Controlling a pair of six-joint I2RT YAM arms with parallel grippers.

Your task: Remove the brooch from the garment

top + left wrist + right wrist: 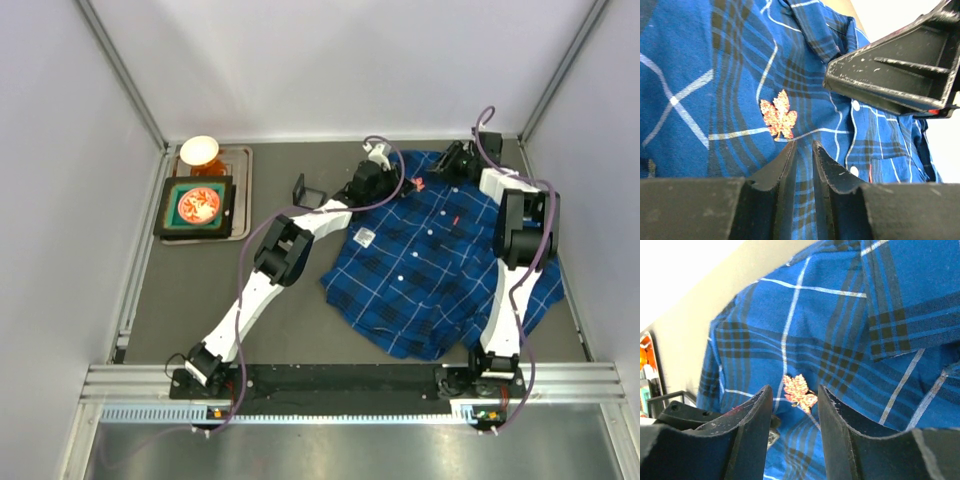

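The garment, a dark-blue plaid shirt, lies spread at the centre right. The brooch, a small reddish-gold maple leaf, is pinned near the collar. It also shows in the left wrist view and the right wrist view. My left gripper sits just beside the brooch; its jaws are almost closed and hold nothing. My right gripper is open, and its fingertips point toward the brooch, still a little short of it.
A metal tray at the back left holds a green board with a red-patterned plate and a white bowl. A small black stand sits left of the shirt. A white label lies on the shirt.
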